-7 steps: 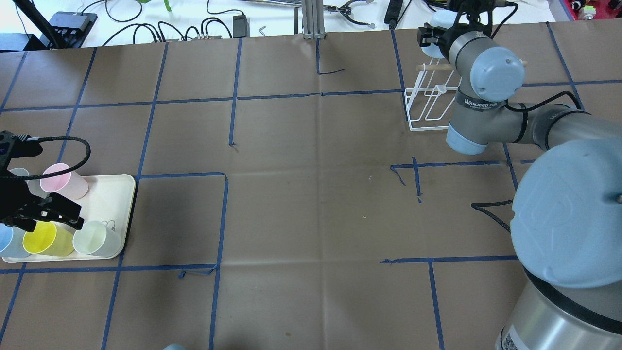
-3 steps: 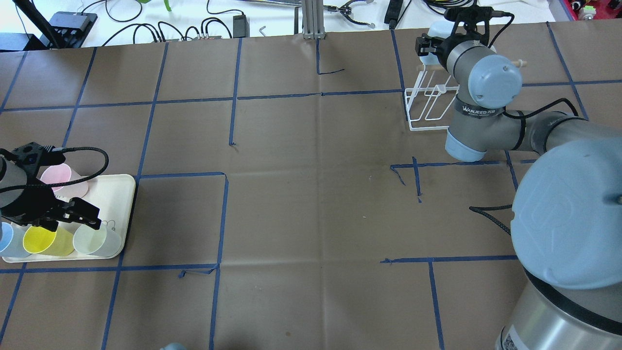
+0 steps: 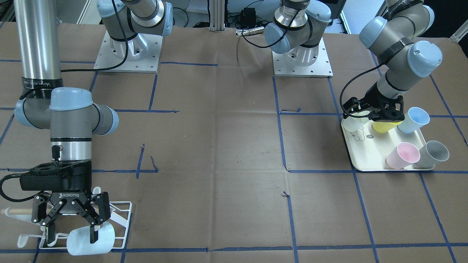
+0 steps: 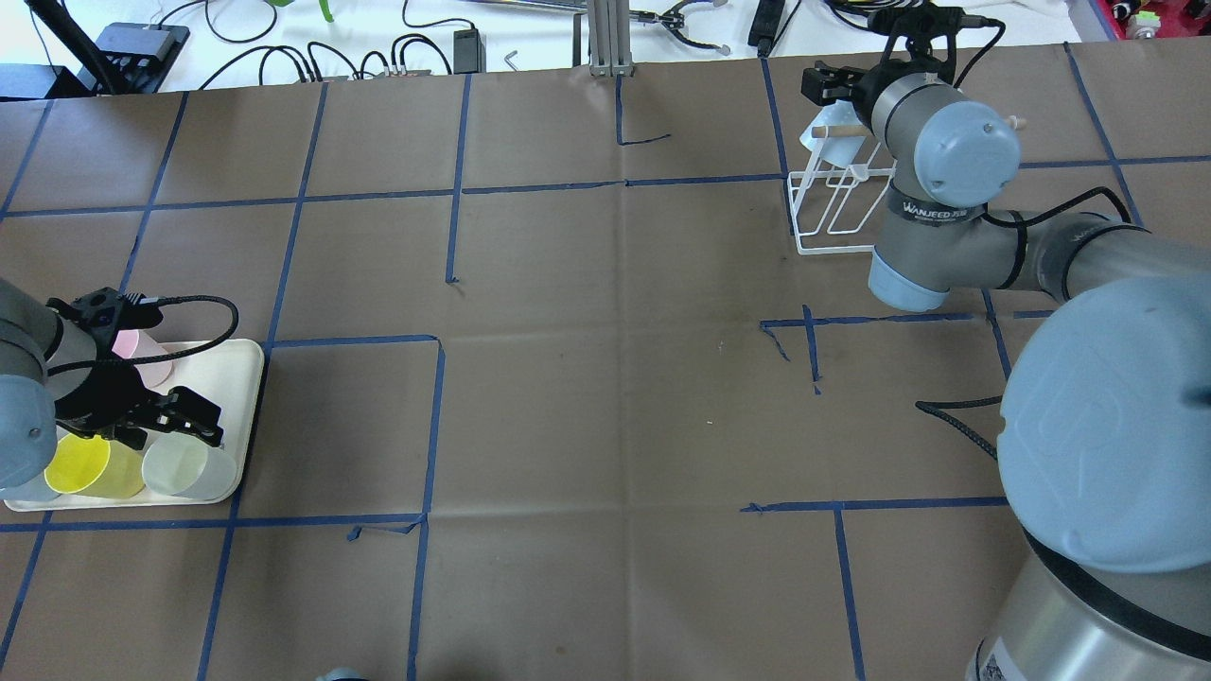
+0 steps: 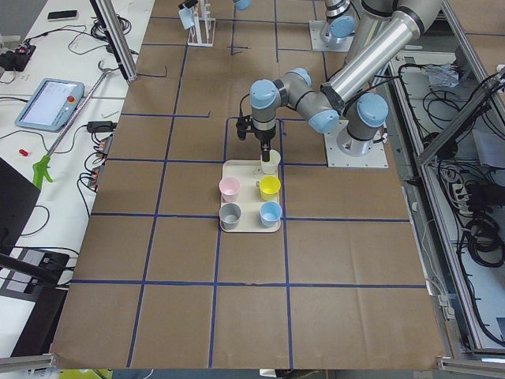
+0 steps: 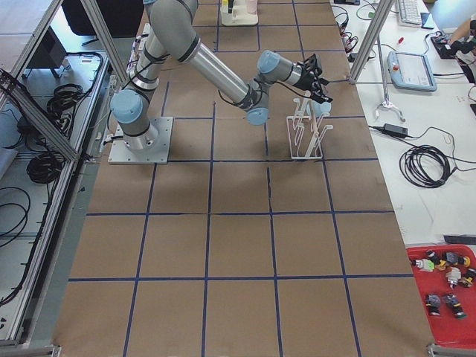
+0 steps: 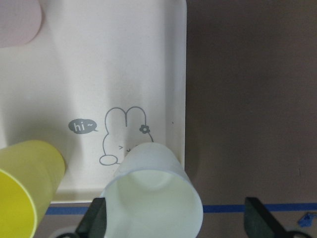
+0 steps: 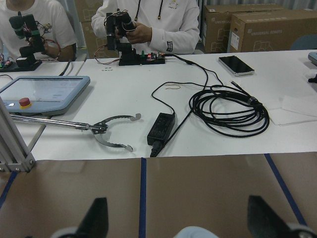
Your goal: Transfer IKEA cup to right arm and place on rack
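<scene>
Brown paper crossed with blue tape covers the table (image 4: 605,397). The right arm (image 3: 69,128) reaches out over the white wire rack (image 4: 838,200), its wrist tilted well away from straight down. The left arm (image 3: 400,51) is bent down at the opposite end of the table, well apart from the rack. Under it lies a cream tray (image 3: 367,155) (a little rabbit saying "hi" is printed on it), at the table end away from the rack.

The rack carries a light wooden rod (image 3: 14,211) across it. The right gripper (image 3: 71,237) hangs directly over the rack with its two fingers spread wide. In the wrist view they sit at the bottom corners, with only a sliver of cup rim between them, clear of both. The left gripper (image 3: 374,116) is likewise wide apart, one finger on either side of a pale green cup (image 7: 153,198).

The pale blue cup (image 3: 98,239) lies tipped on its side at the rack's end farthest from the robot's base, just under the right gripper. Whether a prong holds it cannot be told.

On the tray, the pale green cup stands at the edge toward the rack. The yellow cup (image 7: 25,188) is next away from the rack, and a second blue cup (image 3: 413,119) is beyond that. The pink cup (image 3: 402,155) and the grey cup (image 3: 433,153) form the other row, the grey one farther from the rack.
</scene>
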